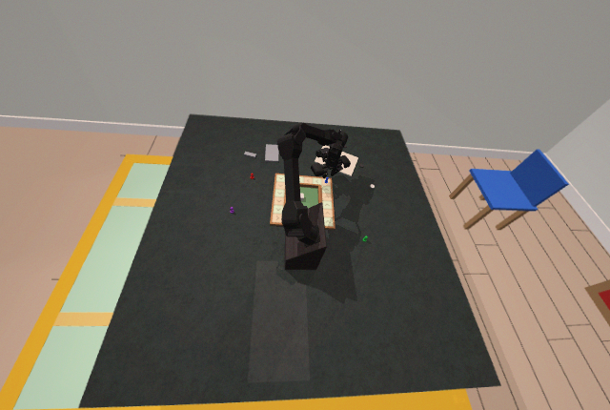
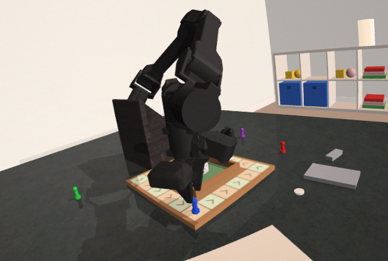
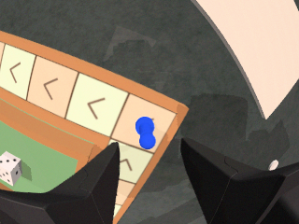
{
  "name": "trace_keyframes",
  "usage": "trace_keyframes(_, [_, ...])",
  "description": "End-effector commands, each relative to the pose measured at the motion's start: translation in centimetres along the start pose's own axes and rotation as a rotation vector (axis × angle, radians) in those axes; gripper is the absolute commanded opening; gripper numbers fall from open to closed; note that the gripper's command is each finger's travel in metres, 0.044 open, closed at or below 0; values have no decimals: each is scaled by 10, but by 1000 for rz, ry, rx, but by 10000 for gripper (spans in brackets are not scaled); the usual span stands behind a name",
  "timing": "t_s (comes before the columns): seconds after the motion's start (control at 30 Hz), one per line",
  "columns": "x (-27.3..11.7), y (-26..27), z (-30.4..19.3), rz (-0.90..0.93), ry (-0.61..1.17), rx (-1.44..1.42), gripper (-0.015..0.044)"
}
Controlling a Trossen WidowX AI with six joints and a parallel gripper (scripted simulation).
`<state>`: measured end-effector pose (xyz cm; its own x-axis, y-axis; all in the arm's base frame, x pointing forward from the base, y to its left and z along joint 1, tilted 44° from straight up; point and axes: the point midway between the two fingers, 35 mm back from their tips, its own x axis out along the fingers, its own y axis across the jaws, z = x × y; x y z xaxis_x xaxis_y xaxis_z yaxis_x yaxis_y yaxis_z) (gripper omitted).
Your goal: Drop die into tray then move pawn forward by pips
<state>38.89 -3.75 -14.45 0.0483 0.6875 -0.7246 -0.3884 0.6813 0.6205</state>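
Observation:
The blue pawn (image 1: pixel 326 180) (image 2: pixel 195 207) (image 3: pixel 146 132) stands on a corner square of the board (image 1: pixel 333 208) (image 2: pixel 219 207) (image 3: pixel 93 71). My gripper (image 1: pixel 325 175) (image 2: pixel 194 195) (image 3: pixel 149 146) is partly open and empty, pointing down close to the pawn. In the wrist view the pawn appears between and just beyond the fingertips; its exact height against them is hard to tell. The white die (image 1: pixel 301 195) (image 2: pixel 205 168) (image 3: pixel 9 168) rests on the green floor of the tray (image 3: pixel 47 173). Its top pips cannot be read surely; fingers partly hide it in the exterior view.
Red (image 1: pixel 252 176) (image 2: pixel 282 147), purple (image 1: pixel 232 210) (image 2: pixel 242 133) and green (image 1: pixel 365 238) (image 2: pixel 76 193) pawns stand off the board. A grey slab (image 1: pixel 272 153) (image 2: pixel 331 175), a small grey bar (image 1: pixel 250 153) (image 2: pixel 334 154) and a pale sheet (image 1: pixel 352 161) (image 2: pixel 256 245) (image 3: pixel 262 47) lie around it.

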Motion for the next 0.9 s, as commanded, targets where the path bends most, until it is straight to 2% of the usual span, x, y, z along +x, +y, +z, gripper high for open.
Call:
trace_keyframes(0.0, [8,1,-2,5,1,8,200])
trace_keyframes(0.5, [30,2,-2,7,1,9,200])
trace_keyframes(0.67, [30,2,-2,7,1,9,69])
trace_keyframes(0.87, [30,2,-2,7,1,9,29])
